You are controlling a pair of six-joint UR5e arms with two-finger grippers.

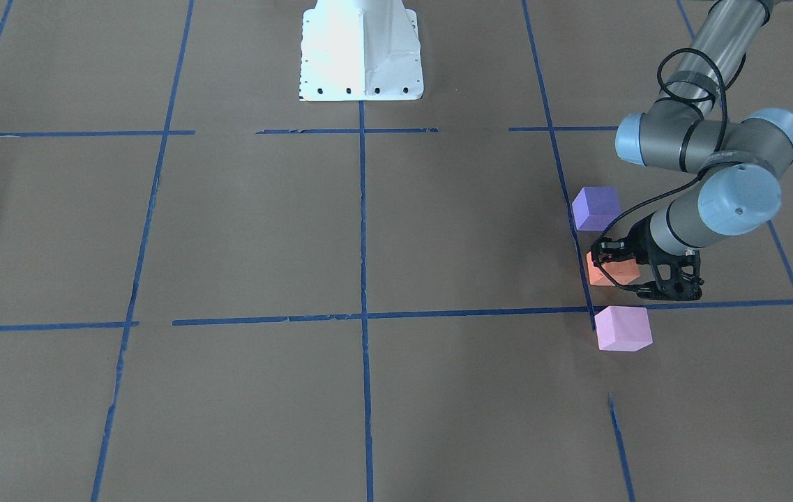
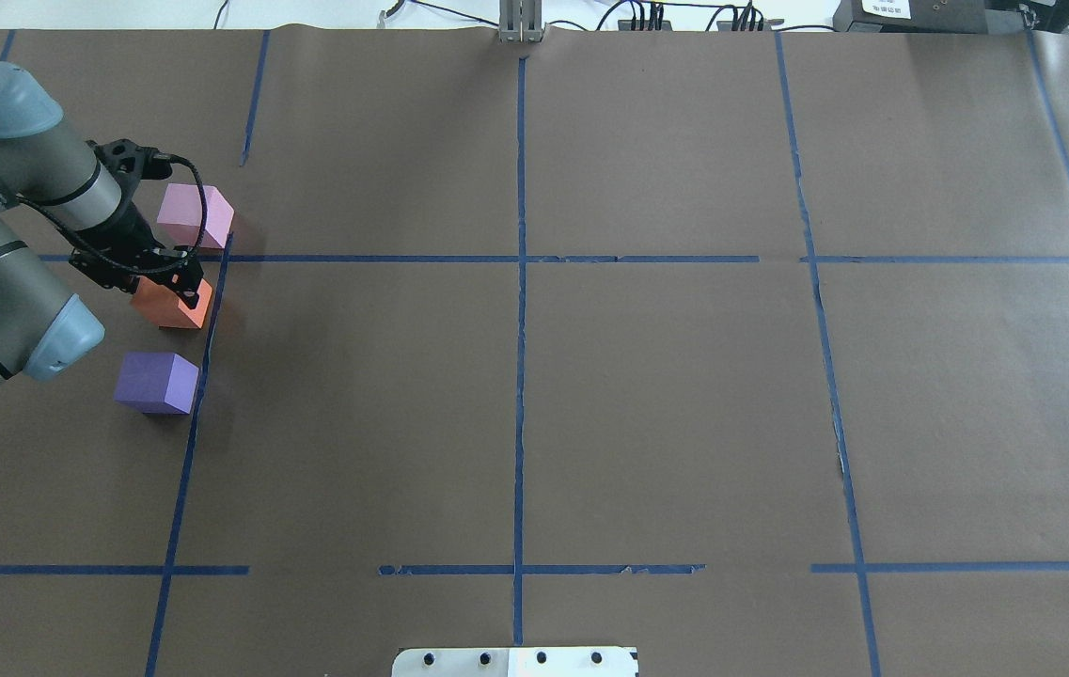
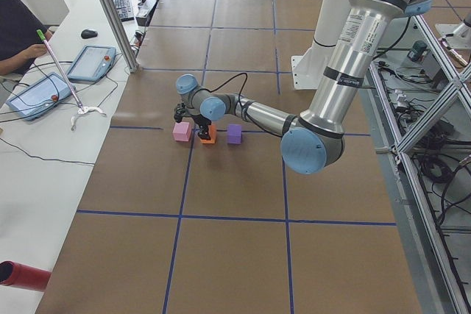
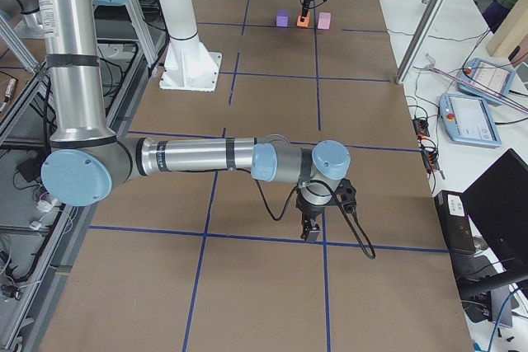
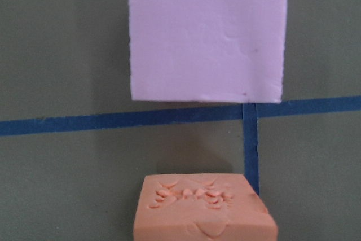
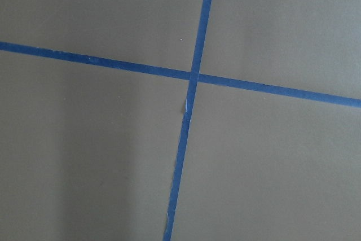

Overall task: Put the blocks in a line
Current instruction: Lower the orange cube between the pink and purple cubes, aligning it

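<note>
Three foam blocks stand in a row along a blue tape line at my left: purple block (image 2: 156, 381) (image 1: 596, 207), orange block (image 2: 167, 310) (image 1: 619, 273), pink block (image 2: 196, 214) (image 1: 623, 328). My left gripper (image 2: 179, 293) (image 1: 616, 268) is down over the orange block in the middle, its fingers close against it at table level. The left wrist view shows the orange block (image 5: 204, 213) with a dented top, close below, and the pink block (image 5: 206, 32) beyond a tape line. My right gripper (image 4: 312, 232) points down over bare table, far from the blocks; I cannot tell whether it is open.
Brown paper with a blue tape grid (image 2: 520, 259) covers the table. The robot's white base (image 1: 361, 52) stands at the middle of the near edge. Operators' tablets (image 3: 88, 62) lie on a side bench beyond the table.
</note>
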